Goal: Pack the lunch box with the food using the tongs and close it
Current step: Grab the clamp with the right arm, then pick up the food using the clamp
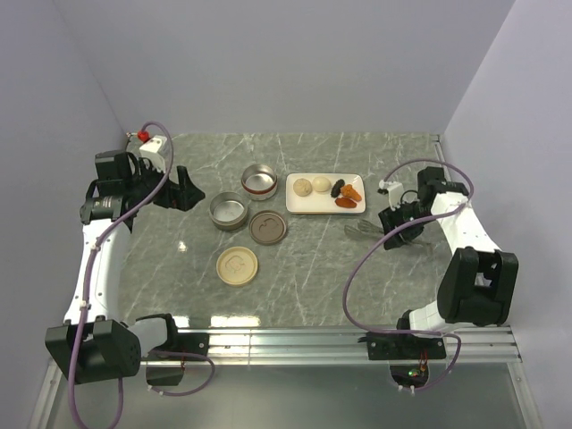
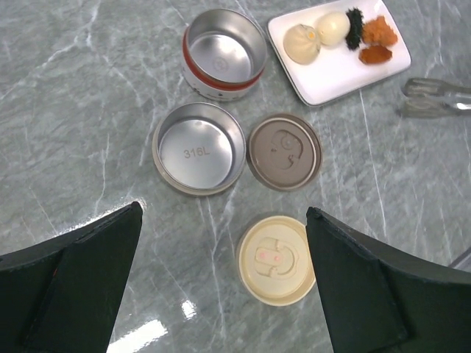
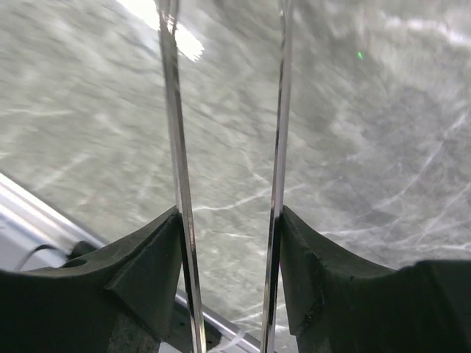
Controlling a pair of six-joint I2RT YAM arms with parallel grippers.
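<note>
- The right gripper [image 3: 229, 217] sits at the right middle of the overhead view, low over the grey marbled table [image 1: 179, 259], and it is clamped on the tongs [image 1: 362, 231].
- In the right wrist view the two thin silver arms run straight up the frame. One black finger [image 3: 147, 272] presses the outside of the left arm, and the other finger presses the outside of the right arm. There is a gap between the two arms.
- Seen from overhead, the tongs stretch leftward from that gripper, just below the right end of the white plate [image 1: 308, 206] and not touching it.
- The food is all on the plate, just right of centre in the overhead view: two pale round balls [image 2: 302, 43] side by side, a black lump [image 2: 355, 28] next to them, and orange and red-brown chunks [image 2: 377, 40] at the right end.
- The left gripper [image 2: 224, 213] hovers at the left middle of the overhead view with its jaws spread wide apart and nothing between them.
- The lunch box lies in pieces around the centre of the left wrist view: a steel tin with a red band [image 2: 224, 55] uppermost, a plain steel tin [image 2: 199, 147] below it, a brown lid [image 2: 283, 151] touching that tin's right side, and a cream lid [image 2: 276, 259] lowest, lying apart.
- Both tins are open, with bare metal inside.
</note>
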